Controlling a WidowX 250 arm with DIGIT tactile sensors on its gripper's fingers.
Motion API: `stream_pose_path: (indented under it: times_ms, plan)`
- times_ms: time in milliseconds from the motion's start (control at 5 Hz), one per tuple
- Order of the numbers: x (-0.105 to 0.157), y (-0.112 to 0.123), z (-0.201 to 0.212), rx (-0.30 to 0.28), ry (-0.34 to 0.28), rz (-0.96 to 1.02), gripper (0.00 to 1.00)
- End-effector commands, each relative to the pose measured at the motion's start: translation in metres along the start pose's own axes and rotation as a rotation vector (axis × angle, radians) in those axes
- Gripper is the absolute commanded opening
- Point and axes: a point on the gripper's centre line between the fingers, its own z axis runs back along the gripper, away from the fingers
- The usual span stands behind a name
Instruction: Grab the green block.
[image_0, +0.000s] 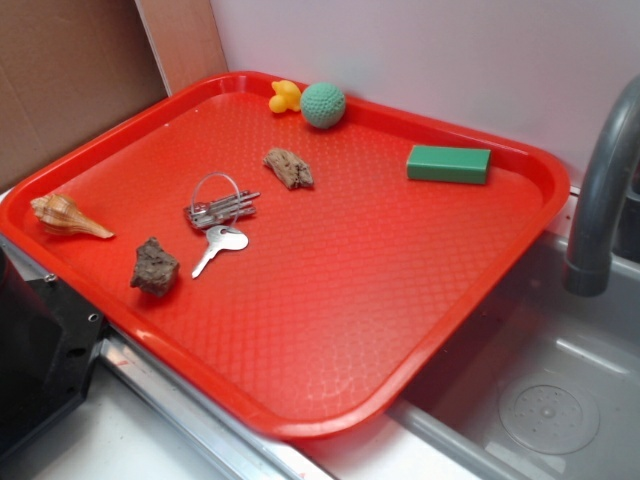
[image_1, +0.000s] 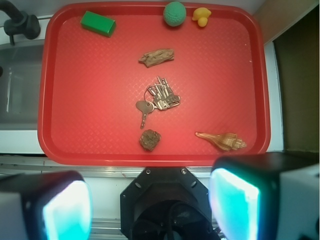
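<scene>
A kitchen counter: a grey faucet (image_0: 608, 190) curves over a steel sink (image_0: 545, 395) beside a red tray (image_0: 330, 290).

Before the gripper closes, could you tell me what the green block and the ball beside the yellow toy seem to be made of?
Green block: probably plastic or painted wood, with smooth flat faces and crisp edges. Ball: looks knitted or dimpled foam, with a matte, bumpy surface.

Gripper (image_1: 150, 210) with two chunky pale grey fingers (image_1: 47, 210), inner pads glowing teal-cyan, black faceted mount on the counter seen between them, small screws on its top face, dark cable visible below
</scene>
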Motion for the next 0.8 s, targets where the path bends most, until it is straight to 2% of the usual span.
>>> stream_pose_path:
  times_ms: [0,200,400,600]
  plan:
    - [0.000,0.000,0.000,0.000,0.000,0.000,1.00]
    - [0.033,0.010,-0.038,0.056,0.025,-0.028,1.00]
    - [0.062,0.025,-0.067,0.045,0.033,-0.054,1.00]
    - [0.088,0.021,-0.100,0.044,0.031,-0.138,1.00]
